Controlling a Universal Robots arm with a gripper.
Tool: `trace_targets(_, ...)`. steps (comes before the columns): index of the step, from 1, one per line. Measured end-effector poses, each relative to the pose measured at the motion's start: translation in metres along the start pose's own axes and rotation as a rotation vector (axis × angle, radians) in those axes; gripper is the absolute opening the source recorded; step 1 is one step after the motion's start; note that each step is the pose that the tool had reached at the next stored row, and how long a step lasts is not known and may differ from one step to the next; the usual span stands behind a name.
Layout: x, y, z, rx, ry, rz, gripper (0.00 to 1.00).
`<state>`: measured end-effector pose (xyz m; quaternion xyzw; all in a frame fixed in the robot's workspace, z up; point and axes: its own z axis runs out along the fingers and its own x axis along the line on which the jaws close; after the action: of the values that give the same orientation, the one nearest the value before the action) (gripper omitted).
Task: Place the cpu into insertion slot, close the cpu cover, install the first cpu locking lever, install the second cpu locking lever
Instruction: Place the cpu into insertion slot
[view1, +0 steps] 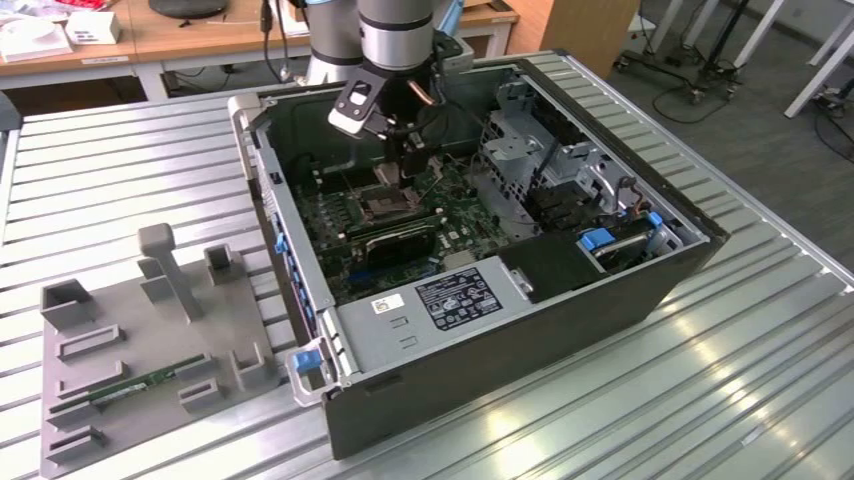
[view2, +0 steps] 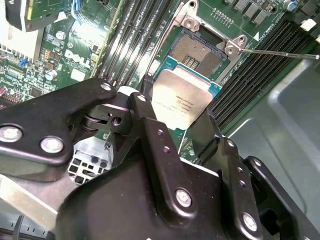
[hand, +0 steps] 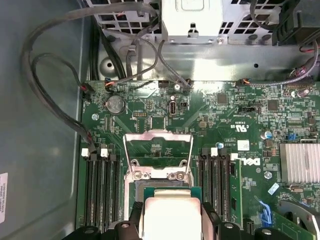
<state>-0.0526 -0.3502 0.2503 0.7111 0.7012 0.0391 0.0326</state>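
One item in hand: small flat square cpu (view2: 182, 102) with a silvery-grey metal lid on a green carrier board.

Location: held over the near edge of the open insertion socket (view2: 200, 52), a dark square bed of fine contacts on the green motherboard (hand: 225, 115). It looks not yet seated (how high it hangs I cannot tell).

Hold: black jaws part open on the cpu, one finger on each of two opposite edges, lid facing up.

Handling, as judged: very light and fully stiff. The smooth lid is likely slippery. The underside and the socket's contacts are fragile, so edge grips on the green rim are the right purchase, and it should stay flat.

Adjoining items:
- thin silver hinged cpu cover (hand: 157, 136), a frame with a square opening, standing raised at the socket's far side;
- thin wire locking lever (view2: 280, 52), swung clear;
- black memory slots (hand: 102, 185), on both sides of the socket.

Housing: black tower case (view1: 534, 350), laid on its side with the panel off, on a slatted metal desk (view1: 134, 170).
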Motion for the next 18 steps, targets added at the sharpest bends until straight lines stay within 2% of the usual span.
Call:
trace_targets(11, 0.0015, -0.0039, 0.0150, 0.0016, 0.0000, 0.000, 0.54)
trace_targets(12, 0.0015, -0.0046, 0.0158, 0.0017, 0.0006, 0.000, 0.54)
trace_targets(15, 0.0015, -0.0060, 0.0181, 0.0018, 0.0081, -0.005, 0.54)
trace_targets(18, 0.0015, -0.0062, 0.0184, 0.0020, 0.0083, -0.006, 0.54)
